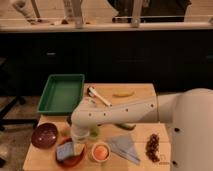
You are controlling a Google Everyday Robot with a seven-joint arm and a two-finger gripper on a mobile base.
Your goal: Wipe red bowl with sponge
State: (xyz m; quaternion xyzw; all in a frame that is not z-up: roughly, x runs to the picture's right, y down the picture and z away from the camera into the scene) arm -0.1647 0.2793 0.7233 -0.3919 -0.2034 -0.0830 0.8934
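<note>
The red bowl (75,161) sits at the table's front left. Over it hangs the blue-grey sponge (65,150). My white arm reaches in from the right and bends down at the wrist, so the gripper (75,144) hangs over the bowl's right half, right against the sponge. It is shut. The wrist hides its tips, but the sponge moves with the gripper, pinched between them.
A maroon bowl (44,136) stands left of the red one, and a small cup with an orange inside (101,151) stands to its right. A folded pale-blue cloth (125,147), a brown cluster (152,145), a green tray (62,92), a white-handled utensil (100,96) and a banana (122,93) share the wooden table (142,90).
</note>
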